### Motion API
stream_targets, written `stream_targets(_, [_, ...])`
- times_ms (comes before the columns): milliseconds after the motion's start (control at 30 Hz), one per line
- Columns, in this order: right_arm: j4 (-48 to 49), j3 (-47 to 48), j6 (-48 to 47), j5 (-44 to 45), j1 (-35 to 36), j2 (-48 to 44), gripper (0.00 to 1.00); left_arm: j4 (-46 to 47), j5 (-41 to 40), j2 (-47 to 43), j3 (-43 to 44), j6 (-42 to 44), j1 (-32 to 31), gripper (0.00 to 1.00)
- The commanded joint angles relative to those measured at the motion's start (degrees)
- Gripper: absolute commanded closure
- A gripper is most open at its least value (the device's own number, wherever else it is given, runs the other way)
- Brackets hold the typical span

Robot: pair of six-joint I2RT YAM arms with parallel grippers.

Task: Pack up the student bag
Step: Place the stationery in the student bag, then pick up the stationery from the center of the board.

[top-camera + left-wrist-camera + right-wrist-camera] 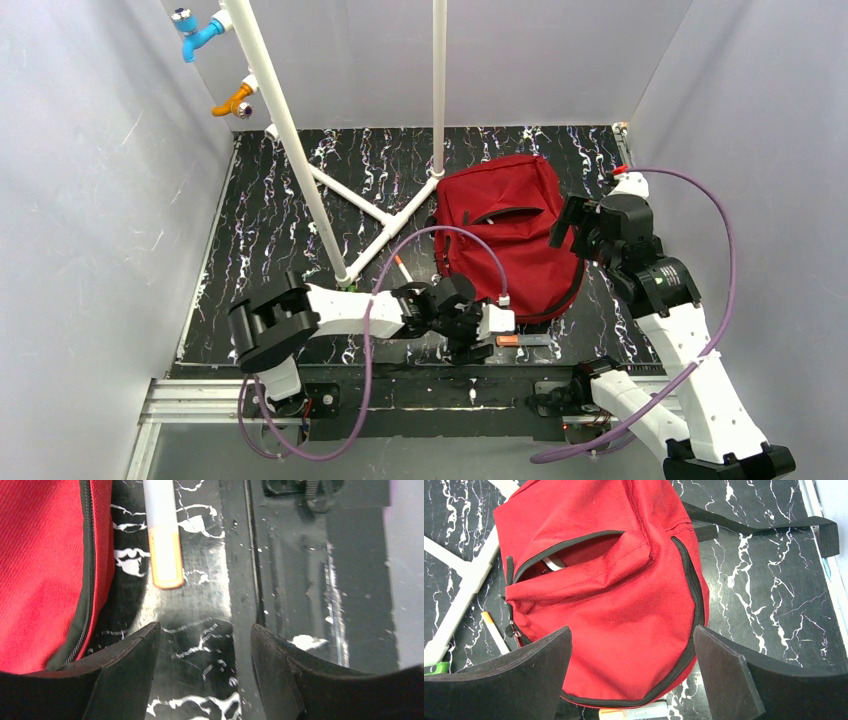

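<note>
The student bag (510, 235) is a red fabric backpack with dark zips, lying flat at the back right of the black marbled table. Its front zip pocket (569, 555) gapes open, and something white shows inside. My right gripper (631, 640) hovers open above the bag's rounded end (624, 610), nothing between its fingers. My left gripper (205, 635) is open just above the table beside the bag's near edge (45, 570). A white pen with an orange cap (162, 535) lies just ahead of its fingertips, untouched. In the top view this pen (520, 341) lies at the bag's near side.
A second white and orange pen (494, 632) lies left of the bag, near a white pipe frame (290, 140) that stands on the table and reaches the bag's left side. The bag's black strap (774, 527) trails right toward the table edge. Grey walls enclose three sides.
</note>
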Motion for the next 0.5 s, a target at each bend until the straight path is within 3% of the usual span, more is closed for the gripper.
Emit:
stream_targets(0, [0.01,0.73,-1.93,0.73,-0.16,-1.64,0.02,4.76,3.03,4.74,5.12,3.2,-0.14,0.36])
stream_targets(367, [-0.34,0.28,-2.39,0.81,-0.16,-3.03,0.02,4.88,0.81,14.29,12.44,1.82,-3.31,0.39])
stream_targets(467, [-0.42,0.38,-2.8,1.18,-0.16,-3.67,0.02,4.88,-3.74,15.64,12.61,2.58,-4.01,0.4])
